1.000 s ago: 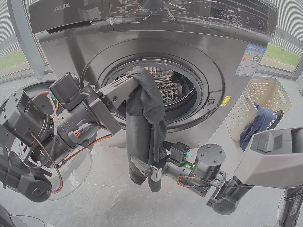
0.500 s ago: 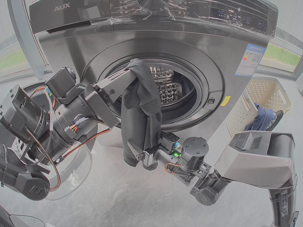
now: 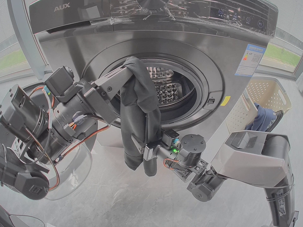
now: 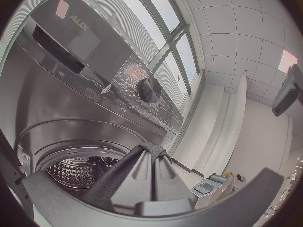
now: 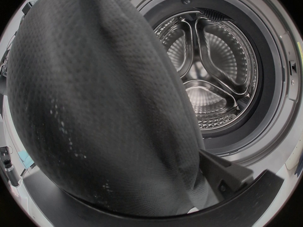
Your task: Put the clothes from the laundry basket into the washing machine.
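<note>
A dark grey garment (image 3: 139,111) hangs in front of the washing machine's open drum (image 3: 170,89). My left gripper (image 3: 127,68) is shut on its top edge, up by the upper left of the door opening; the pinched cloth (image 4: 153,148) bunches over the closed fingertips. Lower down, my right gripper (image 3: 140,142) stands open against the hanging garment, with cloth lying between its fingers. The garment (image 5: 94,111) covers much of the right wrist view, where one finger (image 5: 225,172) shows beside it and the empty drum (image 5: 208,79) lies behind.
The white laundry basket (image 3: 268,92) stands to the right of the machine with a blue garment (image 3: 262,120) draped over its edge. The machine's glass door (image 3: 72,171) hangs open at the lower left, under my left arm. Bare grey floor lies in front.
My right gripper has lowered and moved in toward the machine against the garment's lower part. My left gripper has shifted slightly up and left with the garment's top.
</note>
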Tool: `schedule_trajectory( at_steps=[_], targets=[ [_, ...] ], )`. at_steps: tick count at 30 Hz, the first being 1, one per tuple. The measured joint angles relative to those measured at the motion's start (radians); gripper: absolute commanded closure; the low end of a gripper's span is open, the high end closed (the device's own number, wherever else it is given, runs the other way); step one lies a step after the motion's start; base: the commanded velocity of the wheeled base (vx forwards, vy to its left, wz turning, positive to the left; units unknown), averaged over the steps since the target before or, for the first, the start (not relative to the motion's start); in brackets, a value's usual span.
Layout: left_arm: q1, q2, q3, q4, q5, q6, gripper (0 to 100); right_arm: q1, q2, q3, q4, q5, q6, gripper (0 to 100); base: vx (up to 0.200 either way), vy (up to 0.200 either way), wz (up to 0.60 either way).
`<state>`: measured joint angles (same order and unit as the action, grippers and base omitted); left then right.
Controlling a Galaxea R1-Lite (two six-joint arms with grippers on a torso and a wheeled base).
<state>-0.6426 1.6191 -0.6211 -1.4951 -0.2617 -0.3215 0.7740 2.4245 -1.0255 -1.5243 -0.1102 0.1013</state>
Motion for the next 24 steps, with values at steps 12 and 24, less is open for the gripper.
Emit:
schedule_trajectory(
  at_steps=[12,24],
  targets=[
    [0.111,-0.003,0.013,0.013,-0.001,0.007,100,-0.043,-0.076,0.095,-0.006,0.003,0.000,100,0.000,0.000,0.00],
    [0.250,0.049,0.204,0.046,-0.093,0.222,100,-0.065,-0.227,0.164,0.004,0.003,0.000,100,0.000,0.000,0.00]
  ],
)
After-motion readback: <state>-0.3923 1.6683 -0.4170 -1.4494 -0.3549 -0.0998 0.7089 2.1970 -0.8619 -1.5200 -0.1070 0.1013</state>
